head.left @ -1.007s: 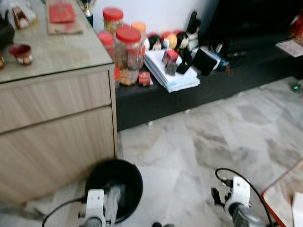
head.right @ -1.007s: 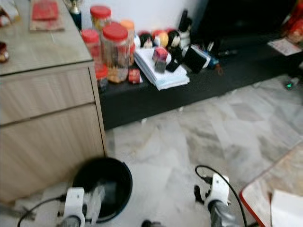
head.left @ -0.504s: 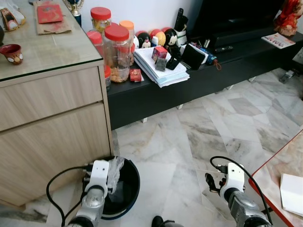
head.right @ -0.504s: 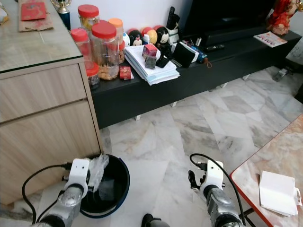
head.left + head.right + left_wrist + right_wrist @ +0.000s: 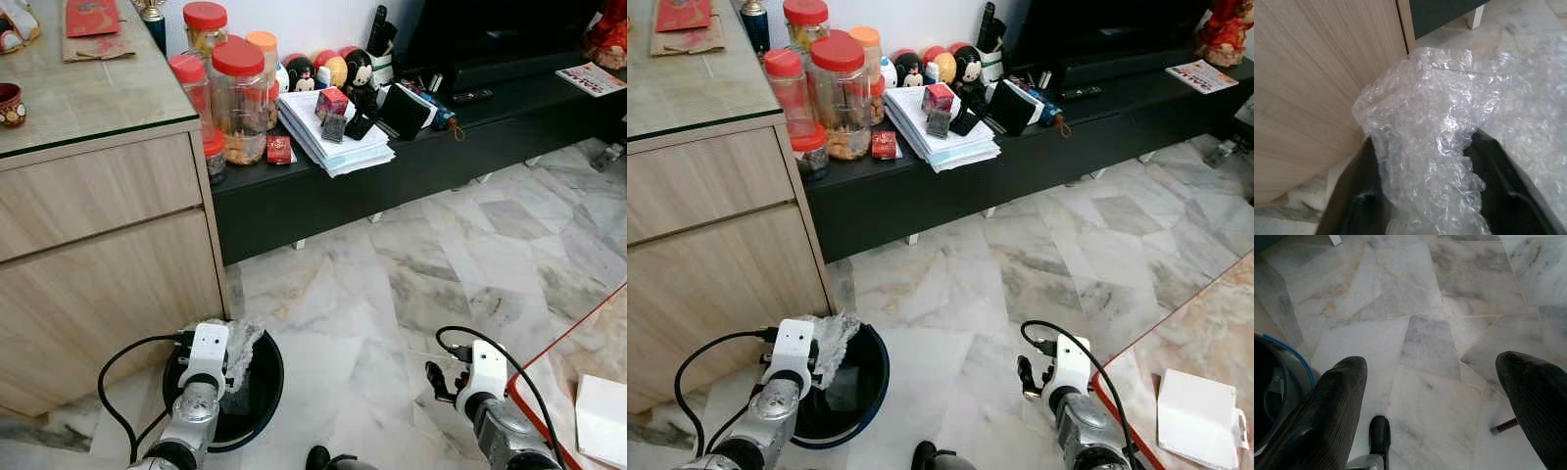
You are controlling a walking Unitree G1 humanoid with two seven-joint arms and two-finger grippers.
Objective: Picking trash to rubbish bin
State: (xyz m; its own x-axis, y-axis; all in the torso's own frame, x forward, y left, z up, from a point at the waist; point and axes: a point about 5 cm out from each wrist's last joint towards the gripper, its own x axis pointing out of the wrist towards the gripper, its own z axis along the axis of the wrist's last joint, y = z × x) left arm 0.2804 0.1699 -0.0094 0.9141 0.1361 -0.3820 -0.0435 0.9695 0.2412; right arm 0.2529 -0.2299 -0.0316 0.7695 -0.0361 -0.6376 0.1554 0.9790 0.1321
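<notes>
Crumpled clear bubble-wrap trash hangs over the round black rubbish bin, gripped by the left gripper.
The bin sits directly beneath that claw, against one wooden cabinet; the right gripper, fingers spread wide and empty, hovers over marble floor.

Crumpled bubble wrap over black bin

Clear, wadded plastic — held by the left gripper above the round bin, beside the wooden cabinet on marble floor.
</notes>
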